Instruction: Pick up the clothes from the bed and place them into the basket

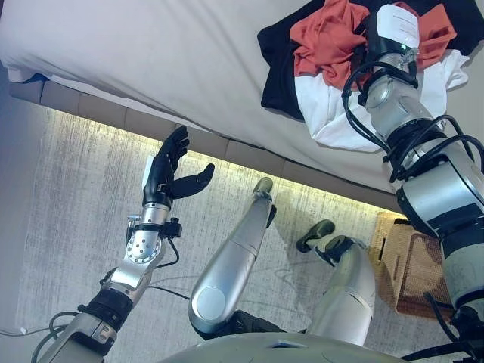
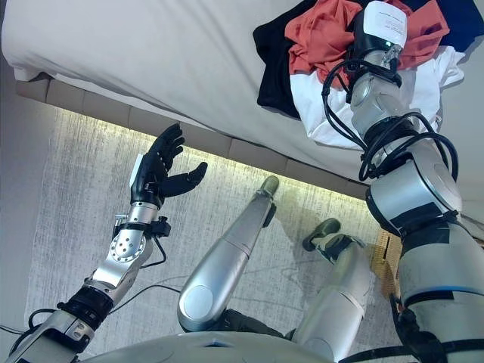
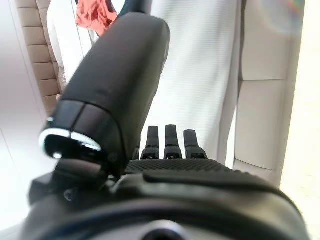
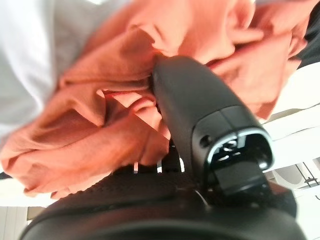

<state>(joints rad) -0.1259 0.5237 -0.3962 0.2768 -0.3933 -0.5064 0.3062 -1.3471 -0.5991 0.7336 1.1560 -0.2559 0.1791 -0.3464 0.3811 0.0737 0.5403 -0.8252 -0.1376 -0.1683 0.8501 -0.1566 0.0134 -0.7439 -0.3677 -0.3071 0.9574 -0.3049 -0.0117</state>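
Observation:
A pile of clothes lies at the bed's [image 1: 151,53] near right corner: an orange garment [image 1: 325,38] on top, a black one [image 1: 276,68] to its left, a white one [image 1: 340,113] spilling toward the edge. My right hand [image 1: 395,30] reaches down into the pile. In the right wrist view its thumb [image 4: 195,100] is pressed into the folds of the orange garment [image 4: 100,115]; the fingers are partly covered by cloth. My left hand [image 1: 170,170] is open and empty in the air beside the bed's edge, its straight fingers [image 3: 170,140] showing in the left wrist view.
A wicker basket [image 1: 408,265] stands on the floor at the lower right, below the bed's corner. A grey rug [image 1: 76,197] covers the floor alongside the bed's padded base [image 1: 98,110].

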